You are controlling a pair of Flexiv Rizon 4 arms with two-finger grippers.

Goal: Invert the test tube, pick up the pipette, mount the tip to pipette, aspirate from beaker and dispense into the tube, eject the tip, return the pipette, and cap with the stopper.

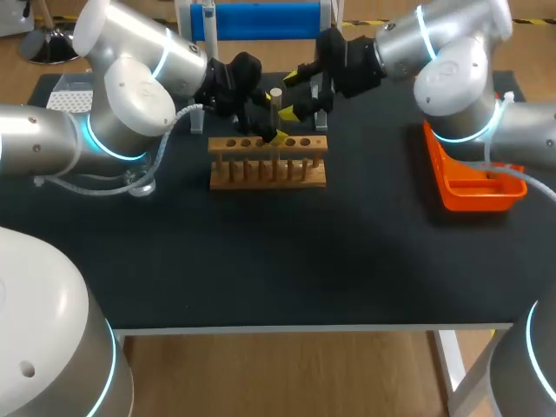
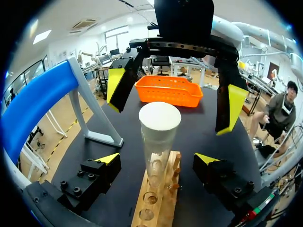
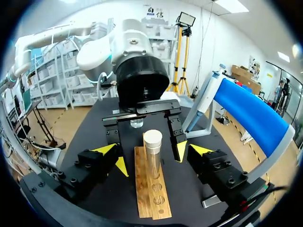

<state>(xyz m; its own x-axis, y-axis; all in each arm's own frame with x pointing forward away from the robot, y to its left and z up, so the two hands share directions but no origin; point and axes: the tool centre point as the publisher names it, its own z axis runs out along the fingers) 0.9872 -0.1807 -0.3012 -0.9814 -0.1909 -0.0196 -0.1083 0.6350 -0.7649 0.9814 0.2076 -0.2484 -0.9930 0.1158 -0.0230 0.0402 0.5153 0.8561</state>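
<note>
Head view: test tube (image 1: 275, 111) stands upright in the wooden rack (image 1: 268, 162) at the far middle of the black table (image 1: 287, 261), with the white stopper (image 1: 275, 92) seated on its mouth. I read my left gripper (image 1: 269, 130) as spread open, one yellow tip on each side of the tube and neither touching the glass; nothing held. My right gripper (image 1: 295, 95) comes in from the far right, fingers likewise parted wide around the stopper with clear gaps; nothing held. Right wrist view confirms both pairs of fingers bracket the tube without contact. Beaker (image 1: 195, 118) sits just left of the rack. Orange tray (image 1: 473, 187) lies at the right edge. Blue stand (image 1: 261, 19) is at the far side.
</note>
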